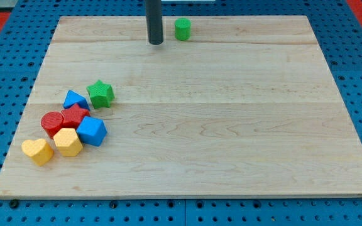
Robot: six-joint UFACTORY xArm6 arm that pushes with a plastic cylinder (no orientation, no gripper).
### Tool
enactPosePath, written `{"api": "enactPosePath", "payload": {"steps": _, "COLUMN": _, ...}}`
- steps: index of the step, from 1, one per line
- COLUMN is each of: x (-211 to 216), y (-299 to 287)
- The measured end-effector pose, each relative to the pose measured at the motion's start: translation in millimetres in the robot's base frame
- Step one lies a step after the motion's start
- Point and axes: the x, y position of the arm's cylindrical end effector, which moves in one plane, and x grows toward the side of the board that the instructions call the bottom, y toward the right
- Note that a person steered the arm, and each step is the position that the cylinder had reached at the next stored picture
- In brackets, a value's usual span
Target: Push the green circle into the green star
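Since my tip is a bare rod beside the green circle, it grips nothing. The circle looks light, rigid — push its far-right side toward the green star.

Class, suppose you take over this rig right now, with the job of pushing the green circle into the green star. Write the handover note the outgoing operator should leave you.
My tip sits near the view's top, just to the view's left of the green circle, with a small gap, not touching.
The green star lies far off toward the view's lower left, at the top of a cluster with blue, red and yellow blocks.
Done: nothing visible; circle and star are wide apart.
Left: probably bring the tip round to the circle's upper right side, then push it down-left across the board into the star.
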Motion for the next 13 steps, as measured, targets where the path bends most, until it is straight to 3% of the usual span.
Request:
{"api": "enactPosePath", "payload": {"steps": 1, "x": -22.8, "y": -67.3}}
{"api": "enactPosePath", "payload": {"steps": 2, "x": -65.1, "y": -47.2}}
{"api": "enactPosePath", "payload": {"steps": 3, "x": -83.1, "y": 13.4}}
{"api": "enactPosePath", "payload": {"steps": 5, "x": -57.1, "y": 58.9}}
{"api": "enactPosePath", "payload": {"steps": 6, "x": -83.2, "y": 71.8}}
{"api": "enactPosePath", "payload": {"steps": 7, "x": -54.7, "y": 90.0}}
{"api": "enactPosePath", "payload": {"steps": 8, "x": -8.7, "y": 45.2}}
{"api": "enactPosePath", "payload": {"steps": 9, "x": 19.7, "y": 37.3}}
{"api": "enactPosePath", "payload": {"steps": 10, "x": -13.1, "y": 12.5}}
{"api": "enactPosePath", "payload": {"steps": 11, "x": -17.1, "y": 63.4}}
{"api": "enactPosePath", "payload": {"steps": 13, "x": 55.3, "y": 118.1}}
